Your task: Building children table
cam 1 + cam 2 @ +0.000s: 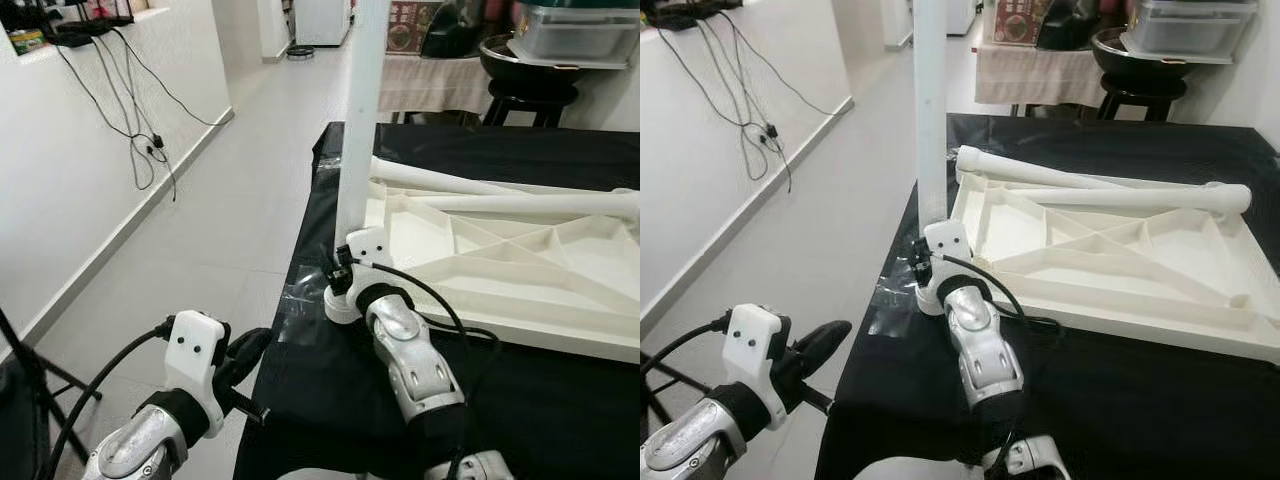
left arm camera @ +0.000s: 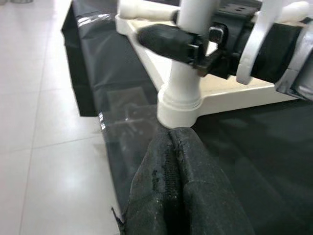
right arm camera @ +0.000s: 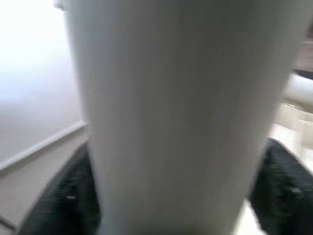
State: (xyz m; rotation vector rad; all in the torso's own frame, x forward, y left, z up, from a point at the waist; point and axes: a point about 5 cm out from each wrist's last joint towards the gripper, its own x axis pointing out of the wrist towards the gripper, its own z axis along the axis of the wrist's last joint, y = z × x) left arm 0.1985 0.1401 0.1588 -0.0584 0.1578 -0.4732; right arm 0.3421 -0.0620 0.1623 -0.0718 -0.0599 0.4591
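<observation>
Left eye view shows an upside-down white table top point(image 1: 520, 270) lying on a black cloth point(image 1: 560, 400) that covers a work surface, its ribbed underside facing up. At the corner of the table top nearest the robot, at about nine o'clock of the slab, a white leg point(image 1: 358, 110) stands upright in its round socket point(image 1: 342, 303). The right gripper point(image 1: 342, 272) reaches in from six o'clock and pinches this upright leg just above the socket; in the right wrist view the leg fills the middle with a black finger point(image 3: 66, 196) on either side of it, touching it. Two more loose legs point(image 1: 1110, 188) lie flat across the far edge of the table top, at twelve o'clock, one just beside the other. The left gripper point(image 1: 248, 352) hangs off the cloth's edge at about seven o'clock of the socket, apart from the leg, its fingers point(image 2: 181, 191) pressed together and holding nothing, pointed toward the socket in the left wrist view. At ten o'clock, black cables point(image 1: 140, 110) hang down a white wall. Beyond the work surface, at one o'clock, a stool point(image 1: 525, 95) stands beside another table with a pale cloth point(image 1: 430, 80).
</observation>
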